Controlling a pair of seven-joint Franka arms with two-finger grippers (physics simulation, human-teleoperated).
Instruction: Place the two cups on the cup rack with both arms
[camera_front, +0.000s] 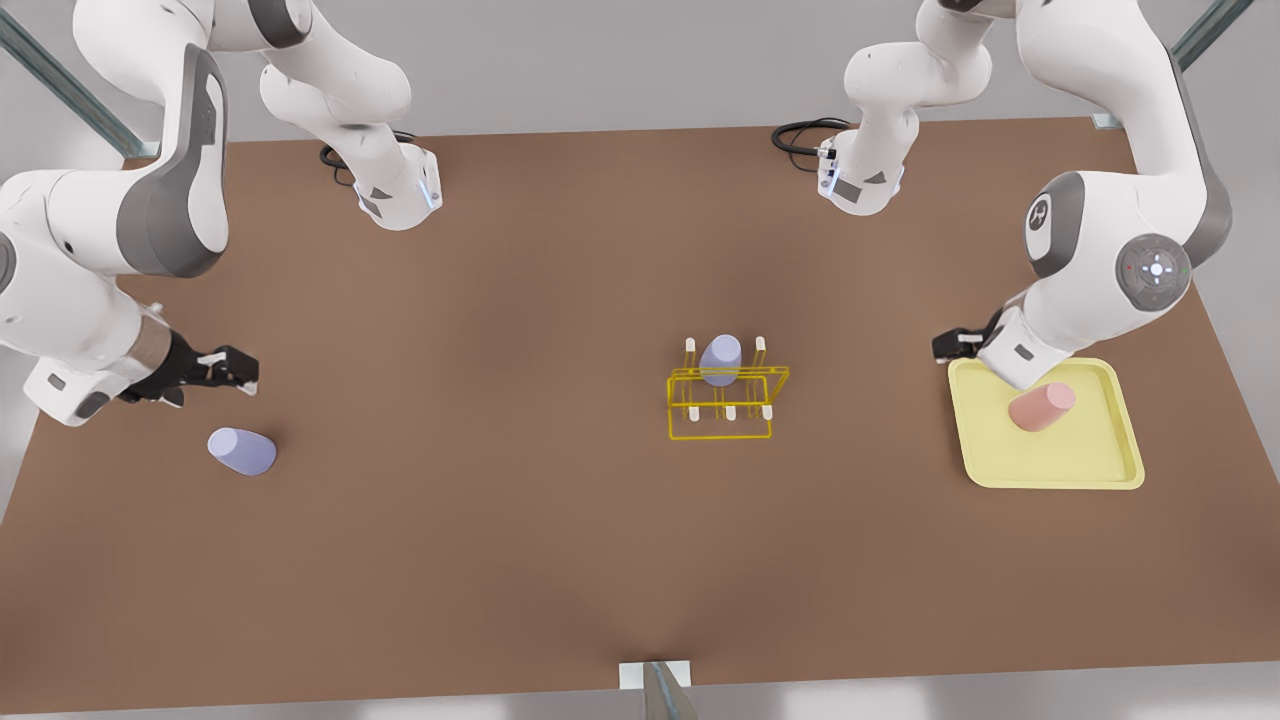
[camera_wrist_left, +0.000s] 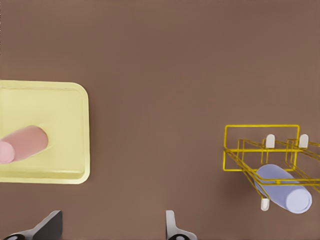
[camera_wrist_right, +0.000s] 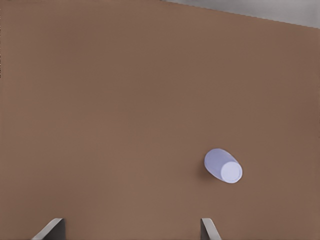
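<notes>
Hovering wide open, both hands (camera_front: 232, 370) (camera_front: 950, 345) hold nothing.

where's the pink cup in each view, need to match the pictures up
Front view: the pink cup stands upside down on the yellow tray, at the front view's right, by the left gripper.
Left wrist view: the same cup stands on the tray, away from the cup rack.
Right wrist view: not in it; a lavender cup stands on the table.
Shared landmark: the tray, in the front and left wrist views.
</notes>
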